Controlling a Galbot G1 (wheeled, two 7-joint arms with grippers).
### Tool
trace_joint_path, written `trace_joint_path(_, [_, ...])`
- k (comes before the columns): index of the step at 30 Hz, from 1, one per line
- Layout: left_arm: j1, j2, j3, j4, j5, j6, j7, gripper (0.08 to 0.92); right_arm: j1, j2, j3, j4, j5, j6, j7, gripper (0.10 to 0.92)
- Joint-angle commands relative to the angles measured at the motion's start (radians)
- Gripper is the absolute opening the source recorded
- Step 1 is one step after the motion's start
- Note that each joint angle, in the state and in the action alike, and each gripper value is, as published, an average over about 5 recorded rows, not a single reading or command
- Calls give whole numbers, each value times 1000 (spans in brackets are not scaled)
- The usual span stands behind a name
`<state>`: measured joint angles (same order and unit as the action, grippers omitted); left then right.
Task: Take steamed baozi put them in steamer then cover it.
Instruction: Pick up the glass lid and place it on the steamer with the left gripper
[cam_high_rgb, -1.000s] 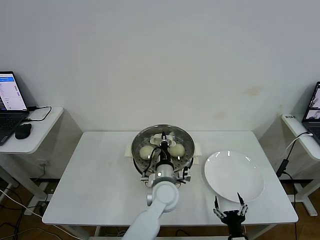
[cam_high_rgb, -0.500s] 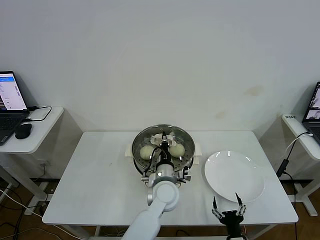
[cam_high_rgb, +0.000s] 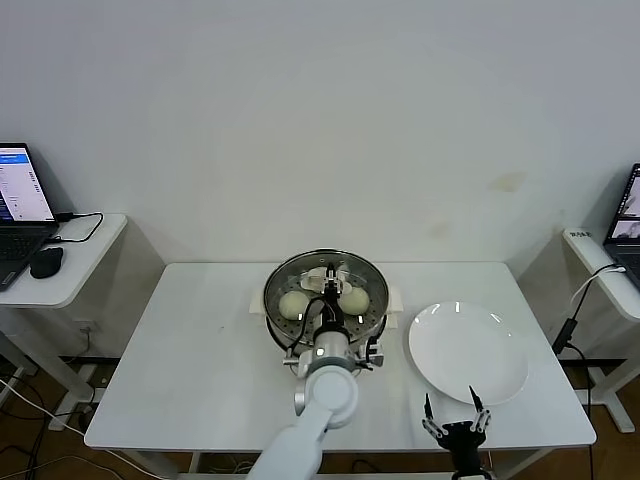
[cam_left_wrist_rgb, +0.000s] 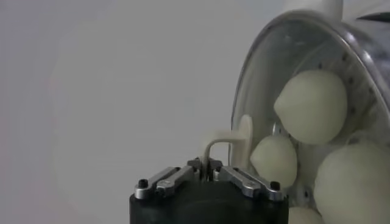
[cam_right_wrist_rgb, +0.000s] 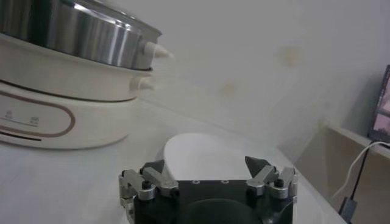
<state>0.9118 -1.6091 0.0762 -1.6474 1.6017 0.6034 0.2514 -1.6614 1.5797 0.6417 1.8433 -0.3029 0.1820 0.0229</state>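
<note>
Left pincer (cam_left_wrist_rgb: 210, 172) opening at cover (cam_high_rgb: 325, 287) handle over steamer (cam_high_rgb: 390, 297), right pincer (cam_right_wrist_rgb: 207, 170) spread wide, empty

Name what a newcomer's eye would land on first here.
First, the round shiny steel steamer at the table's centre, its clear glass cover on and cream-white round baozi showing through. The left gripper is over it, opening at the cover's handle. Right of it lies an empty flat white plate, with the right gripper open at the near edge.

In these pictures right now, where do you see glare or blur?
Head view: bright glints on the white plate rim and reflections on the cover. Left wrist view: the left gripper and the steamed baozi look soft. Right wrist view: the steamer wall shines, with the right gripper near.
</note>
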Motion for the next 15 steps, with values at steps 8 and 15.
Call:
trace_joint_path(8, [157, 46, 4, -246, -49, -1, -15, 529, -7, -5, 6, 8, 6, -1, -3, 823])
trace_joint_path(15, [258, 138, -41, -415, -243, -3, -72, 728, -14, -12, 6, 9, 8, -1, -6, 822])
